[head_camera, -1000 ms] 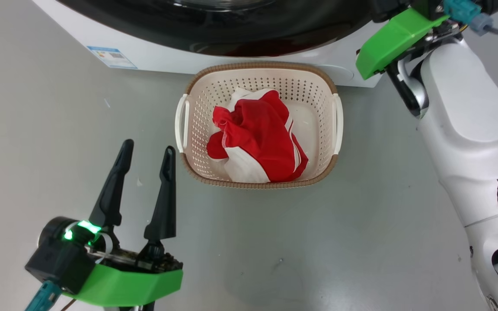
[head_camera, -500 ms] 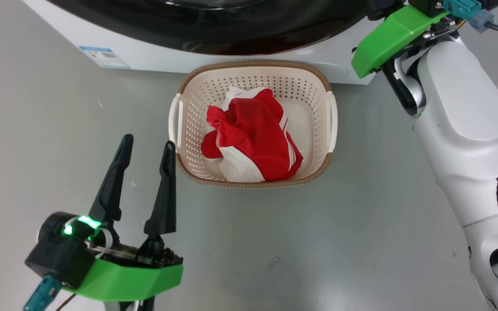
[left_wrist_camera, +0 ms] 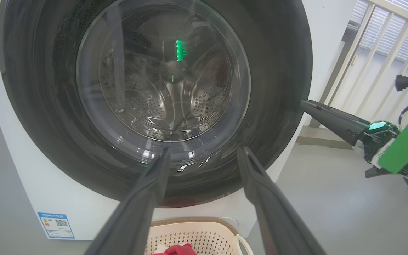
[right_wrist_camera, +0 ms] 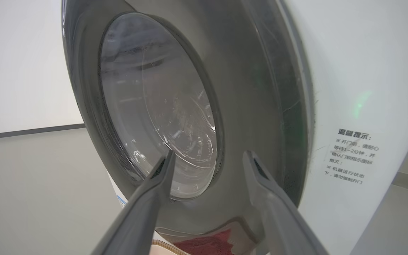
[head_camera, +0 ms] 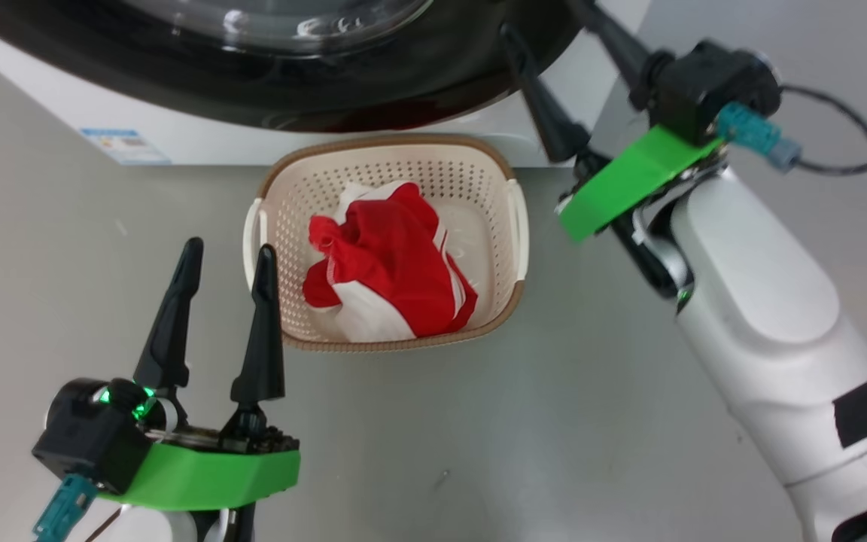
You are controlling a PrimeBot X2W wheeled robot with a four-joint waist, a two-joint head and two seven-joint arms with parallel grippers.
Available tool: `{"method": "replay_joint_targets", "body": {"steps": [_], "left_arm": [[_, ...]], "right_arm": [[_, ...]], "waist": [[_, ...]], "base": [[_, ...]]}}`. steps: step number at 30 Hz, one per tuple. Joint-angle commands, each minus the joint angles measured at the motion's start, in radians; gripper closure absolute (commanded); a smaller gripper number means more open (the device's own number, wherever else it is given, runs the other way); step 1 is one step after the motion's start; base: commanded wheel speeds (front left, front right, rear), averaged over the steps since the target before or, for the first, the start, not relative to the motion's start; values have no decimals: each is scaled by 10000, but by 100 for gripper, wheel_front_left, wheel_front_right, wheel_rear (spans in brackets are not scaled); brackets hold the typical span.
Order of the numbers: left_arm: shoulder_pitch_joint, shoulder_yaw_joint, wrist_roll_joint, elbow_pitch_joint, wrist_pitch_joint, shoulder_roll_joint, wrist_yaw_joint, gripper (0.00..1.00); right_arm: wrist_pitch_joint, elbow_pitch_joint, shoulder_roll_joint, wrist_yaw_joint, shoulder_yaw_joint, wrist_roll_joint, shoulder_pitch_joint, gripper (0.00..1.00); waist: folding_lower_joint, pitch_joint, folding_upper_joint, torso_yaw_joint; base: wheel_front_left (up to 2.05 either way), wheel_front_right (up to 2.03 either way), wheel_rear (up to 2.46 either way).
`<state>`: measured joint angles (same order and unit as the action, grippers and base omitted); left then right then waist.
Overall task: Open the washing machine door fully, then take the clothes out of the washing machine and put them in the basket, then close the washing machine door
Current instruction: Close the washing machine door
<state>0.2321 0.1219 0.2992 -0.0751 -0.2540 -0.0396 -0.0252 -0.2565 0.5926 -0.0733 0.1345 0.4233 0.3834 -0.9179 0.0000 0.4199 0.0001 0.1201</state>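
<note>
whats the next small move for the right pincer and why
Probably ease the right pincer back from the glossy black round door: it seems flush against the white washing machine, the red and white clothes lie in the cream perforated basket, and its fingers stand open, holding nothing.

The washing machine door [left_wrist_camera: 278, 88] was shiny black with clear glass. The basket [head_camera: 298, 188] was plastic, and the clothes [head_camera: 396, 256] were cloth.

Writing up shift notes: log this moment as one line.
door looks shut | clothes in basket | left gripper open | right gripper open, by door rim
</note>
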Motion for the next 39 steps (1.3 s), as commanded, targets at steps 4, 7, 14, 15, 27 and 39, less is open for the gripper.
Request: {"method": "replay_joint_targets", "body": {"steps": [4, 7, 14, 15, 27, 39], "left_arm": [[-29, -418, -165, -2, -78, -111, 135, 0], [-88, -450, -135, 79, -78, -110, 171, 0], [-388, -608, -2, 196, -78, -148, 179, 0], [-426, -628, 1, 220, -78, -171, 179, 0], [-781, -930, 122, 448, -78, -217, 173, 0], [-1419, -1566, -26, 292, -78, -195, 104, 0]], "right_arm": [[-53, -784, 231, -38, 346, 394, 772, 0], [-53, -1125, 231, -38, 354, 434, 1258, 0], [-53, -1997, 231, -38, -211, -169, 2424, 0], [-53, -2204, 231, -38, -293, -292, 2589, 0], [-53, -3307, 231, -38, -1801, -1036, 4485, 0], [-53, -3778, 231, -38, -3130, -1483, 5991, 0]], "waist": [[0, -586, -1, -610], [0, -817, -1, -827], [0, -1372, -1, -1302], [0, -1451, -1, -1373], [0, -2296, -1, -2007], [0, -3032, -1, -2280]], "base": [[0, 0, 0], [0, 0, 0], [0, 0, 0], [0, 0, 0], [0, 0, 0], [0, 0, 0]]}}
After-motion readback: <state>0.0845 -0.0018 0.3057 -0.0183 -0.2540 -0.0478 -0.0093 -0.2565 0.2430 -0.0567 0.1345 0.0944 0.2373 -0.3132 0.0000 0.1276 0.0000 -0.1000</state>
